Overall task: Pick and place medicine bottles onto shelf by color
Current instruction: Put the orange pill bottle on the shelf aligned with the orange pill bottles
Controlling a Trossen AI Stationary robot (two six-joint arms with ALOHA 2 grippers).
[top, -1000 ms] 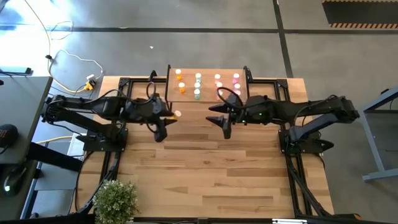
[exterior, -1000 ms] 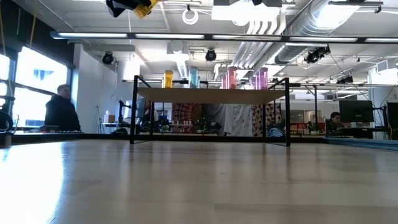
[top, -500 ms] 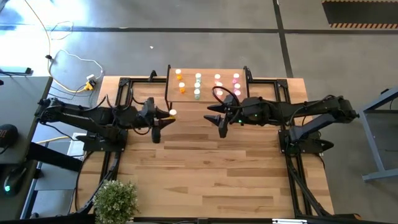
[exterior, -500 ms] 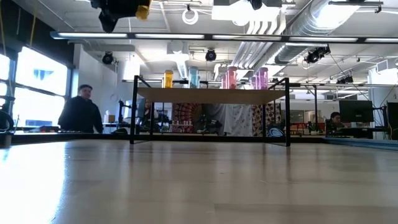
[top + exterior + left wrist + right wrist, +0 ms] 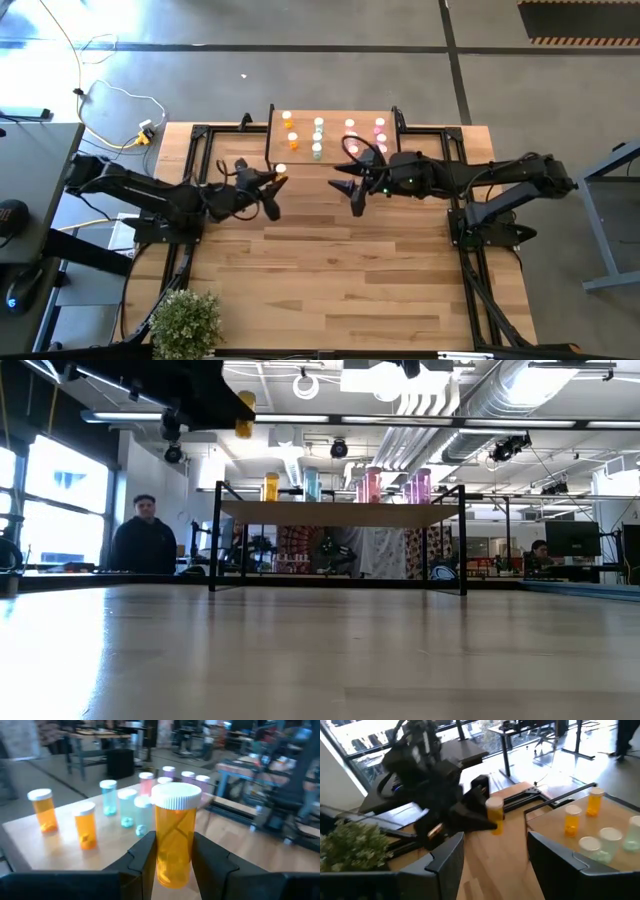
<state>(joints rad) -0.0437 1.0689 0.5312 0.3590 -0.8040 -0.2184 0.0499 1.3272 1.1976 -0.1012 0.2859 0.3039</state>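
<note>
The shelf, a small light-wood board on black legs, stands at the table's far middle and carries orange, pale green, salmon and pink bottles, each standing on its base. My left gripper is shut on an orange bottle with a white cap, near the shelf's left near corner and well above the shelf top in the low view. My right gripper is open and empty, just in front of the shelf's near edge. My left gripper pinches the orange bottle's lower body between its two fingers, one on each side. The bottle stands upright in the hold, cap up, lifted clear of the table and the shelf.
Two orange bottles stand at the shelf's left end, pale green ones beside them, salmon and pink ones farther right. A potted plant sits at the table's near left corner. A person stands in the room behind.
My left gripper has drawn back toward the table's left edge, then gone toward the shelf's left near corner, and has come down with the orange bottle but is still well above the shelf top. My right gripper has shifted slightly toward the table's left edge.
</note>
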